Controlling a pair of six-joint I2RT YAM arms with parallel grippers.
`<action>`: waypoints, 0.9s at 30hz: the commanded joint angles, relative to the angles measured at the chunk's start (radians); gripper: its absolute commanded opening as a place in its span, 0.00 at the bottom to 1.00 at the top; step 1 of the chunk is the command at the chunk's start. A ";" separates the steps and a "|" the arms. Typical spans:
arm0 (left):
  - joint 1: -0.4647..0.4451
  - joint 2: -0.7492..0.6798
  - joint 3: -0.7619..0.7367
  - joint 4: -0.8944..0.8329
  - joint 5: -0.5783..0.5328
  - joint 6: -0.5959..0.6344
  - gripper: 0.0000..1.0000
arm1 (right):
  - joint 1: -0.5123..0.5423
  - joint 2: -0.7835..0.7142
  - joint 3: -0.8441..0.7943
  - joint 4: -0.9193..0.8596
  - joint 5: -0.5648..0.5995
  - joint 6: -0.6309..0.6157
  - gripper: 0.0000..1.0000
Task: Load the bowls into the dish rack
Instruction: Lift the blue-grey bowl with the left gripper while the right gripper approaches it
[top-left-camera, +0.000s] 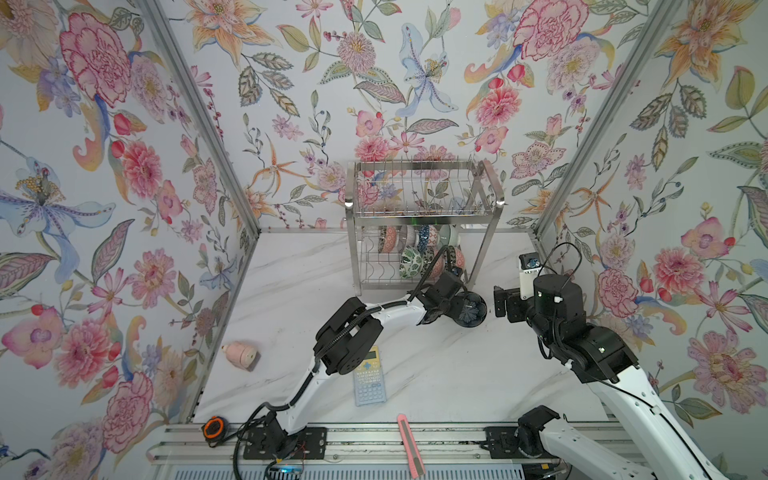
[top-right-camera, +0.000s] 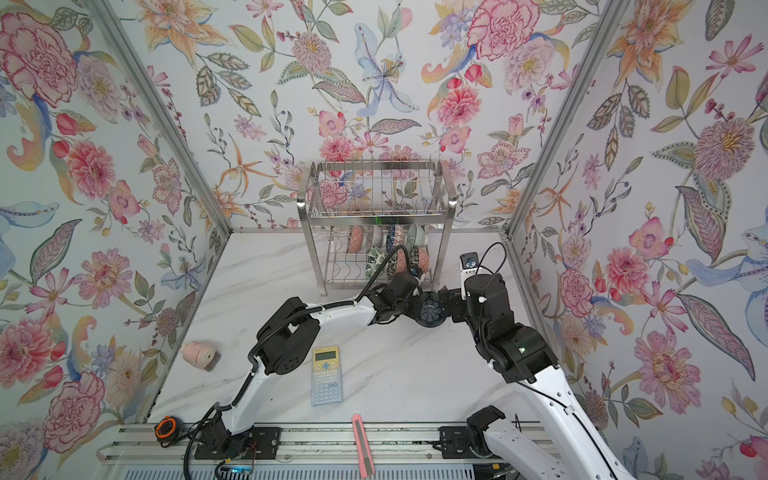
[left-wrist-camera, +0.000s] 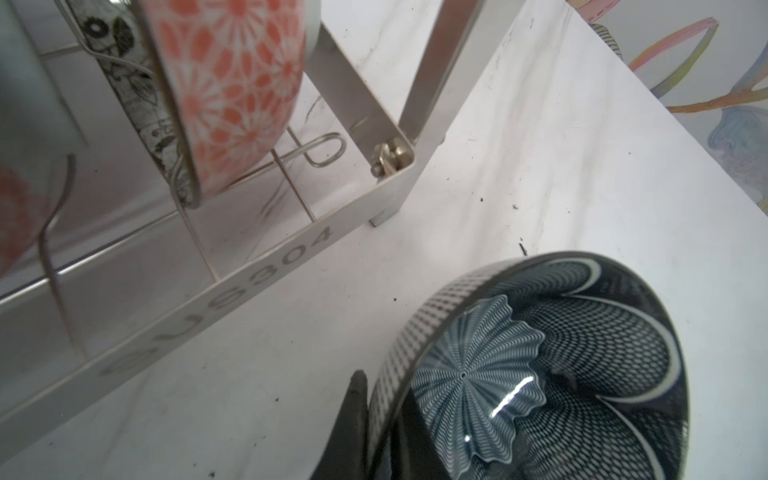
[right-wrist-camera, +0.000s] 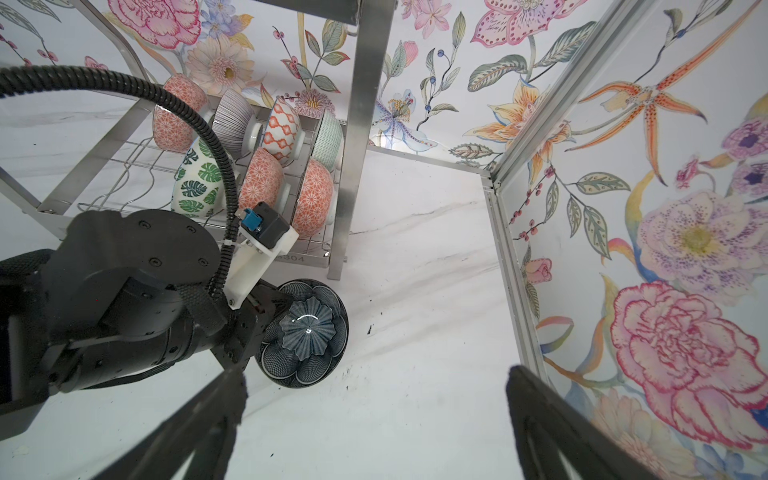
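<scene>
A dark blue patterned bowl (top-left-camera: 472, 311) (top-right-camera: 432, 312) sits low over the marble table, just in front of the dish rack's right front leg. My left gripper (top-left-camera: 456, 309) (left-wrist-camera: 384, 399) is shut on its rim, one finger outside the wall and one inside. The bowl (left-wrist-camera: 540, 374) (right-wrist-camera: 305, 332) is tilted with its inside showing. My right gripper (top-left-camera: 500, 305) (right-wrist-camera: 376, 374) stands open and empty just right of it. The steel dish rack (top-left-camera: 424, 214) (top-right-camera: 374, 216) (right-wrist-camera: 357, 124) holds several bowls on its lower tier, among them a green leaf bowl (right-wrist-camera: 195, 183) and an orange-patterned one (left-wrist-camera: 232, 95).
A blue and yellow calculator (top-left-camera: 369, 376) lies under my left arm. A pink roll-like object (top-left-camera: 241, 353) lies at the left wall. An orange tape measure (top-left-camera: 213, 428) and a pink box cutter (top-left-camera: 409, 442) rest on the front rail. Flowered walls enclose three sides.
</scene>
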 joint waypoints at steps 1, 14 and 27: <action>0.001 -0.013 -0.029 -0.010 -0.003 0.014 0.06 | 0.008 -0.013 -0.011 0.015 -0.001 -0.006 0.99; 0.003 -0.328 -0.475 0.309 -0.095 0.030 0.00 | 0.009 0.011 0.007 0.013 -0.045 -0.002 0.99; 0.073 -0.698 -0.809 0.292 -0.226 0.039 0.00 | 0.071 0.114 0.035 0.056 -0.161 0.124 0.99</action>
